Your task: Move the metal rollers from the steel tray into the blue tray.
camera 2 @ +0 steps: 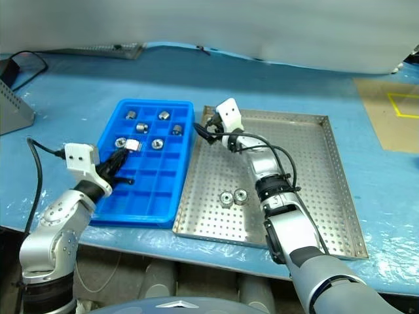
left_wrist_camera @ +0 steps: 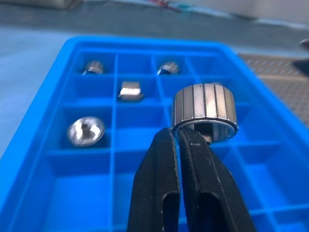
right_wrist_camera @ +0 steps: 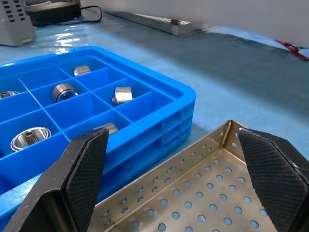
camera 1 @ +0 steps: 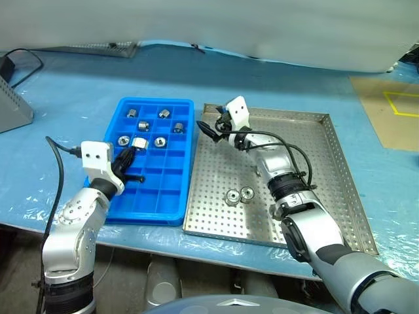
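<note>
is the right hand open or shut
Open: the right hand has its two black fingers spread wide apart over the steel tray corner, nothing between them.

Small ring-shaped metal rollers [left_wrist_camera: 204, 112]: shiny, ribbed steel. Large square steel tray [camera 1: 314, 171]: dull silver, perforated. Bright blue gridded plastic tray [camera 1: 152, 190]: smooth, glossy. Black gripper fingers [right_wrist_camera: 86, 175]: matt, cross-hatched pads.

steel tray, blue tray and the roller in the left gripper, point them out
steel tray [camera 1: 314, 170], left eye view, bare perforated floor
blue tray [camera 1: 157, 193], left eye view, empty compartment floor
roller [left_wrist_camera: 204, 106], left wrist view, ribbed side
</note>
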`<state>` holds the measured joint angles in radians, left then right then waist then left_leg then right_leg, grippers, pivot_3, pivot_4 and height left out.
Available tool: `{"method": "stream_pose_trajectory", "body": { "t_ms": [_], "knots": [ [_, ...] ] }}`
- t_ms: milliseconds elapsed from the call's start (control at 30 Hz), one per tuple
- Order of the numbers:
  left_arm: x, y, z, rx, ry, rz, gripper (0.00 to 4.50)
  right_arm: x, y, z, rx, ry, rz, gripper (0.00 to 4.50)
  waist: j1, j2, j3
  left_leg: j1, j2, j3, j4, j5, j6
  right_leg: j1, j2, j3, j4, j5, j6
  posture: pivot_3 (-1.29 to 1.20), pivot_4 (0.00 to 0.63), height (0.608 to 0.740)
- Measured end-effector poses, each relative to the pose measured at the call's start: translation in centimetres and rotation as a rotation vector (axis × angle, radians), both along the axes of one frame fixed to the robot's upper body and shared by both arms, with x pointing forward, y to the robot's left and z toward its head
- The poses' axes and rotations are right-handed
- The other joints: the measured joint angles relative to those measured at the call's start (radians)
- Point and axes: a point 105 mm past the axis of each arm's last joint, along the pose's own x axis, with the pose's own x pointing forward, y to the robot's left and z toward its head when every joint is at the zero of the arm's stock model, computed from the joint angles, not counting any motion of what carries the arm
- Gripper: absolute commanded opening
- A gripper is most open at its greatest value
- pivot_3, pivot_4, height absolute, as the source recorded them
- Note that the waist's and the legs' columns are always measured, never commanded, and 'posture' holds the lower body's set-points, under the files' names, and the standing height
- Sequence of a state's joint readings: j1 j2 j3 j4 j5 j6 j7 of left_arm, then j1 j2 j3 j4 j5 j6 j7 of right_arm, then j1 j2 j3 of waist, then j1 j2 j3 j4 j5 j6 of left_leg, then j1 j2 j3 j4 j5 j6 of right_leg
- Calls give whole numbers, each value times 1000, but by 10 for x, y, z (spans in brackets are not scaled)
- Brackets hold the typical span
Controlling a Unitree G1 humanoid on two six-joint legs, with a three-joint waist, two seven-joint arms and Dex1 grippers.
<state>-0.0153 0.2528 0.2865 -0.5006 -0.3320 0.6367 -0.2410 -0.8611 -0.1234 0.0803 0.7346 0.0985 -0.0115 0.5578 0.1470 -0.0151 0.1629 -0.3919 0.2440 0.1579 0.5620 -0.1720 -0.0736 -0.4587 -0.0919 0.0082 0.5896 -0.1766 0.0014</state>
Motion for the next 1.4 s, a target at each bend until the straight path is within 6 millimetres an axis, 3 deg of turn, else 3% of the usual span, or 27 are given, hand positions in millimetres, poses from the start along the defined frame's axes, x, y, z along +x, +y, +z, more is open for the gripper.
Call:
{"method": "stream_pose_trajectory", "body": {
  "t_ms": [200, 233, 367, 400, 500, 633, 833, 1033, 1233, 1400],
  "knots": [
    [-1, 11, -17, 20, 64, 75, 29, 0, 0, 0, -6, -5, 5, 4500, 6, 0, 0, -4, 1, -8, 1, 2, -3, 0, 1, -6, 0, 0, 0, 354, 150, 740],
    [0, 11, -19, 19, 71, 75, 554, 0, 0, 0, -7, -5, 4, 4500, 6, 0, 0, -4, 0, -8, 1, 2, -3, 0, 1, -7, 1, 0, 0, 338, 150, 740],
    [15, 3, -16, -22, 65, 26, 1695, -1, -5, 0, -14, -13, -6, 4500, 8, 0, 0, -4, 0, -9, 2, 3, -4, 0, 0, -7, 3, 0, 0, 276, 150, 740],
    [18, -1, -11, -39, 51, 0, 1695, -1, -7, 0, -15, -15, -9, 4500, 6, 0, 0, -4, 0, -9, 2, 4, -6, 1, 0, -7, 3, 0, 0, 259, 150, 740],
    [34, -22, 11, -118, -12, -175, 1695, -1, -21, 2, -25, -29, -48, 4500, 6, 0, 0, -4, 0, -9, 3, 6, -8, 0, 0, -6, 6, 0, 0, 147, 150, 740],
    [53, -53, 35, -114, -62, -458, 1695, -12, -60, 8, -27, -33, -108, 4500, 0, 0, 0, -1, -1, -9, 4, 7, -9, 1, 0, -4, 10, 0, 0, -15, 150, 740],
    [81, -110, 37, -87, -42, -820, 1695, -44, -121, 3, -63, -1, -272, 4500, -50, 0, 0, 5, -4, -7, 4, 10, -9, 3, 0, 2, 13, 0, 1, -209, 150, 740],
    [105, -178, 28, -119, -3, -1018, 1695, -73, -182, 5, -71, 4, -547, 4500, -112, 0, 0, 9, -6, -4, 4, 11, -9, 4, 2, 11, 14, 1, 4, -359, 150, 740],
    [104, -211, 15, -100, 60, -1126, 1695, -94, -196, 1, -88, 25, -640, 4500, -171, 0, 0, 8, -6, 1, 3, 9, -7, 3, 4, 16, 13, 2, 4, -451, 150, 740],
    [99, -213, 9, -36, 100, -1199, 1695, -104, -200, -2, -102, 37, -679, 4500, -183, 0, 0, 10, -6, 2, 5, 5, -1, 3, 3, 18, 10, 1, 6, -470, 150, 740]
  ]
}}
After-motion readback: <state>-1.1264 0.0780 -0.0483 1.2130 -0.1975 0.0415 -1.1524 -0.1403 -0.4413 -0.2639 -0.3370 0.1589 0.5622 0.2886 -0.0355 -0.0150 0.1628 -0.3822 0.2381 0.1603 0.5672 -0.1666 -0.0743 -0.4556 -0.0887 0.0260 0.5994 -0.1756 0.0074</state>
